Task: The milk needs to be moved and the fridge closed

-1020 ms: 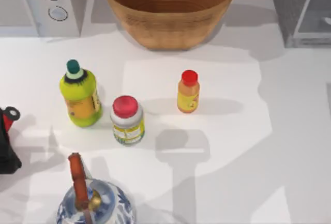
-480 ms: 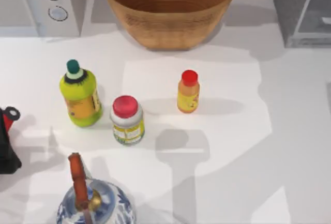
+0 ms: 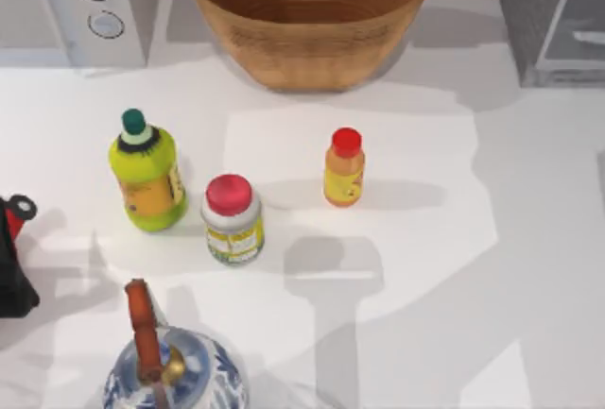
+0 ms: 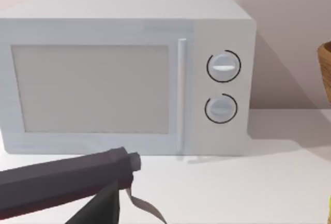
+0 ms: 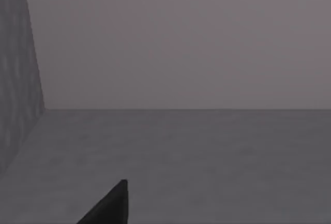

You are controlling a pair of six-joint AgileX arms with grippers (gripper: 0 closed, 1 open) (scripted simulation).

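The fridge (image 3: 548, 22) stands at the top view's upper right corner — the left gripper (image 4: 116, 193) faces the microwave (image 4: 124, 74); fingers' state — cannot tell.

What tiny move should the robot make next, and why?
Probably ease the right gripper back out of the fridge. The right wrist view faces a grey floor and a speckled wall, seemingly the fridge's inside, and the door looks open, so closing it likely needs that arm out first.
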